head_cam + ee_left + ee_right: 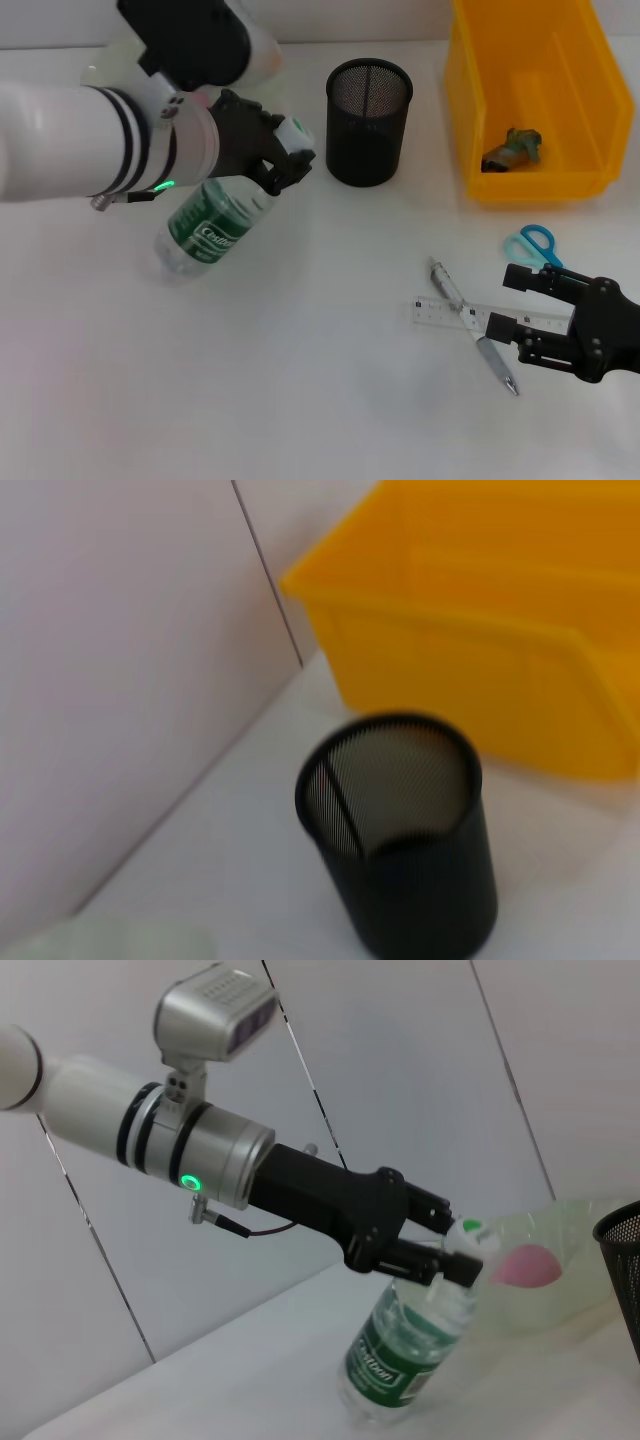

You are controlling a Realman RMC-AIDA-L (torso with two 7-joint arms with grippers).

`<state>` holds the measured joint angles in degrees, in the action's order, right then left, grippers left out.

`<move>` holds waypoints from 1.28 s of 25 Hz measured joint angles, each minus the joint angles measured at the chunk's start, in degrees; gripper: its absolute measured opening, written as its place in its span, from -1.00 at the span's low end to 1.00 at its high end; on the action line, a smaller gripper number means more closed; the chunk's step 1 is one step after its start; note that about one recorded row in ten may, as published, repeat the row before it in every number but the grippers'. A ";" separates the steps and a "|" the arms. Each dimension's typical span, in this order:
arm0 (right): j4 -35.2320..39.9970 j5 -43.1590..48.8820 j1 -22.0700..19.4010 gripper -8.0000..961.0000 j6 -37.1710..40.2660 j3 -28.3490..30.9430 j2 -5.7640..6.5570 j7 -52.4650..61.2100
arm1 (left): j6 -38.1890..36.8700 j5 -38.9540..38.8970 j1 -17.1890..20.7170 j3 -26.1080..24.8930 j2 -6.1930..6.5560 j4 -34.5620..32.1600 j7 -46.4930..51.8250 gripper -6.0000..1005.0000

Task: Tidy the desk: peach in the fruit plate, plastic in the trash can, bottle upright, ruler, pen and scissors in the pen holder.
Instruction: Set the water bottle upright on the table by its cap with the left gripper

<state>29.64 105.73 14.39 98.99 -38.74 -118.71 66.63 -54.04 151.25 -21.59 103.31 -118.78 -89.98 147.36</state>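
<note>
While the left end effector (pixel 285 160) clamps the tilted bottle (pixel 210 232), pen holder (pixel 368 120) just beside; right end effector (pixel 525 305) open, empty.

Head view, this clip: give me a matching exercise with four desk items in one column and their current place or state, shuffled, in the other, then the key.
Things:
1. bottle
2. pen holder
3. scissors
4. ruler

Places or states:
A. lying on the table just beyond the right gripper
B. flat on the table, crossed by the pen
C. tilted, its neck held by the left gripper
D. standing upright and empty, beside the yellow bin

Pairs: 1-C, 2-D, 3-A, 4-B
</note>
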 joint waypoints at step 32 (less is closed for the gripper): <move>-1.04 0.01 1.21 0.64 -0.03 0.05 -0.32 -0.01 | -23.60 -82.70 1.85 -41.50 0.44 53.84 -80.11 -0.12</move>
<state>28.60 105.73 15.60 98.96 -38.69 -119.03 66.62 -77.64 68.54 -19.74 61.80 -118.34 -36.13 67.25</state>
